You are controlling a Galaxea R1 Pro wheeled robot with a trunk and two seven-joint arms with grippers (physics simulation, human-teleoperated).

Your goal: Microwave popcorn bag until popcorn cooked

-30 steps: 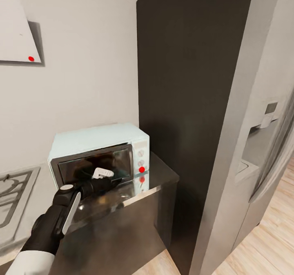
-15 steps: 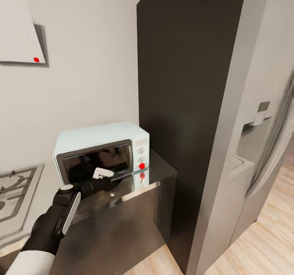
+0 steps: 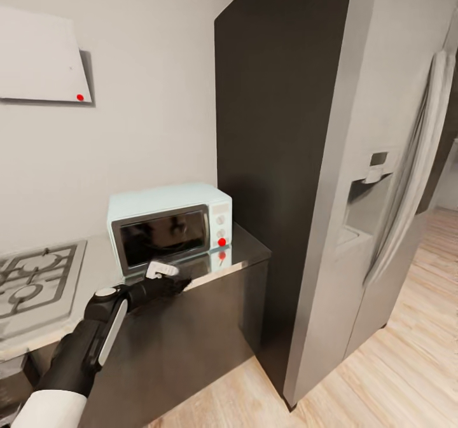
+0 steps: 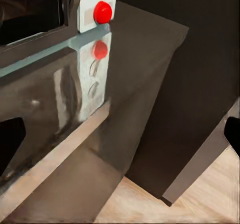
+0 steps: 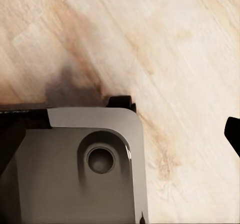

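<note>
My left tool hovers at the table edge, lower left of centre — fingers spread, holding nothing. Microwave sits just beyond it, up-frame, door shut (red dot at its right). Popcorn bag unseen. Right tool hangs over the wood floor; its state I cannot tell. Left arm is nearer — but it is drawing away from the door, I judge.

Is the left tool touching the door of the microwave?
Apart. The head view shows the left tool at the countertop edge, glossy surface between it and the microwave.
</note>
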